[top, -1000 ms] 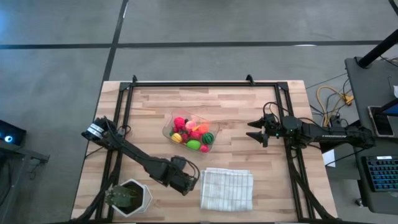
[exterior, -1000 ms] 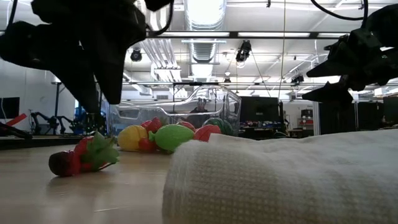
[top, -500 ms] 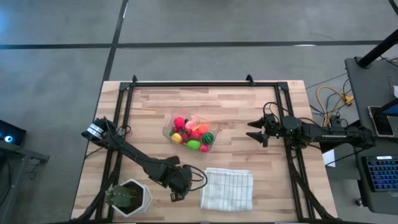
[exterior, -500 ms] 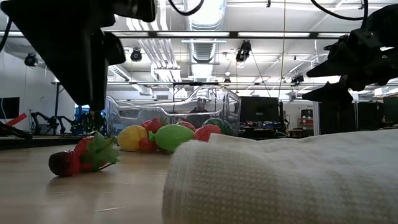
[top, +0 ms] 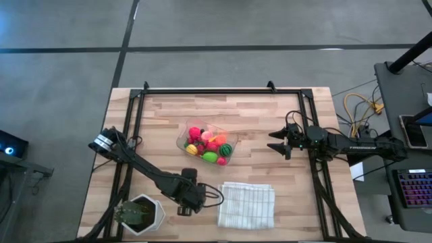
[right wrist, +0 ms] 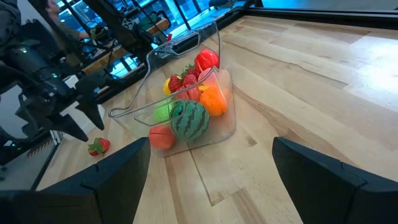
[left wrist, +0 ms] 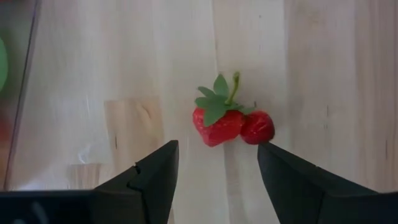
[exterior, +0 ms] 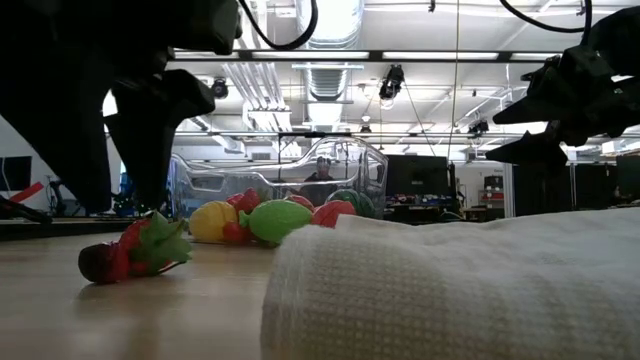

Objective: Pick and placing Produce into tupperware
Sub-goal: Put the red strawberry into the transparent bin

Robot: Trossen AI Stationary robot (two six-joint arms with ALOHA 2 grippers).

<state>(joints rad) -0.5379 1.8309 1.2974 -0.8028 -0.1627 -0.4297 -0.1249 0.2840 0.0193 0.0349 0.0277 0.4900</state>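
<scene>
Red strawberry (left wrist: 219,122) on bare wood — just ahead of the left gripper (left wrist: 217,163) — fingers (left wrist: 152,171) parted, empty.

Light wood-plank table (top: 256,121), black frame rails. Directly on it: clear tupperware (top: 206,142) mid-table, folded white cloth (top: 246,204) near front edge, white hexagonal plant pot (top: 143,214) front-left, loose strawberry (left wrist: 219,123) on bare wood.

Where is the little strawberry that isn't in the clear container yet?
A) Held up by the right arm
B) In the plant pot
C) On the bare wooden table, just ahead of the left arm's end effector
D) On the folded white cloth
C: the left wrist view shows the strawberry lying on the wooden table, ahead of the left end effector, whose open fingers do not touch it.
</scene>
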